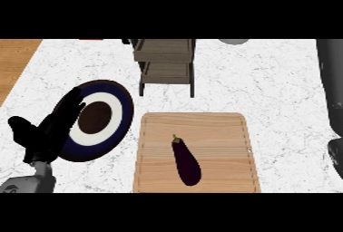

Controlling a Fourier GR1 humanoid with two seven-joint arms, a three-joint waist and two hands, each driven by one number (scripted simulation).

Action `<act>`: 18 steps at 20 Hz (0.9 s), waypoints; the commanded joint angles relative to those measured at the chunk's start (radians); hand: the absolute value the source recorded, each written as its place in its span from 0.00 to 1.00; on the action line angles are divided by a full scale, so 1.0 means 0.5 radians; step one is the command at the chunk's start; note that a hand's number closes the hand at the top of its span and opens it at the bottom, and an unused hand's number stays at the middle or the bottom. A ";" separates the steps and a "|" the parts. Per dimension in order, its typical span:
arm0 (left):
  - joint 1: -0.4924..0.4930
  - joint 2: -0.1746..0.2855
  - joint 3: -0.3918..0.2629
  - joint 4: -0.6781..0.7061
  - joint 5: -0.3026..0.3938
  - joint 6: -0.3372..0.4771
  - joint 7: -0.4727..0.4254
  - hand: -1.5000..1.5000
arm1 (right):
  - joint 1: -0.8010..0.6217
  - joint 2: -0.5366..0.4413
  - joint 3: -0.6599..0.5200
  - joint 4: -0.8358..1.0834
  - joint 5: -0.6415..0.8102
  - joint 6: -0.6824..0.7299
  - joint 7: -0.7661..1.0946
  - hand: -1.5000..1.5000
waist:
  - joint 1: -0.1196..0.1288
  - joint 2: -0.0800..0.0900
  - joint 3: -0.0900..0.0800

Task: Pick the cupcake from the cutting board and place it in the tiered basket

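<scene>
Left fingers (pixel 71 102): straight and slightly spread, pointing up the view; they hold nothing.
Left hand (pixel 48 131): black, at the view's left, with the thumb set apart toward the left edge. The hand overlaps the left rim of the plate in this view; whether it touches the plate cannot be told.
Left forearm (pixel 30 183): grey, entering at the lower left corner.
Right hand: a dark grey and black shape (pixel 333 99) runs down the view's right edge. I cannot tell whether it is the hand, nor how any fingers stand.
Plate (pixel 128 118): round, with a navy rim, a white ring and a dark brown centre. It lies on the bench just left of the cutting board, apart from it.
Cutting board (pixel 214 129): pale wood, lying flat at the lower centre of the bench.
Aubergine (pixel 186 161): dark purple with a green stem. It lies on the board's middle, stem end toward the far side.
Cupcake: it shows nowhere in this view, so its place cannot be told. The aubergine is the one item on the board.
Tiered basket (pixel 165 72): dark frame with grey-brown trays, two tiers showing. It stands at the far centre, beyond the board and apart from it.
Bench (pixel 275 81): white marbled top bearing the plate, board and basket.
Wooden surface (pixel 17 59): a brown area at the upper left corner.
</scene>
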 commanded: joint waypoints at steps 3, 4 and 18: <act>-0.032 0.072 0.099 0.021 0.082 -0.088 0.021 0.50 | -0.172 0.106 0.016 0.266 0.052 -0.050 0.121 1.00 | 0.001 0.002 0.000; 0.043 0.009 0.025 0.002 0.020 -0.058 -0.023 0.50 | -0.138 0.152 0.062 0.311 0.119 -0.148 0.055 1.00 | 0.007 0.004 0.000; -0.011 -0.045 0.002 -0.142 -0.017 0.011 0.160 0.50 | -0.157 0.289 0.155 0.663 0.354 -0.497 -0.176 1.00 | 0.014 0.006 0.001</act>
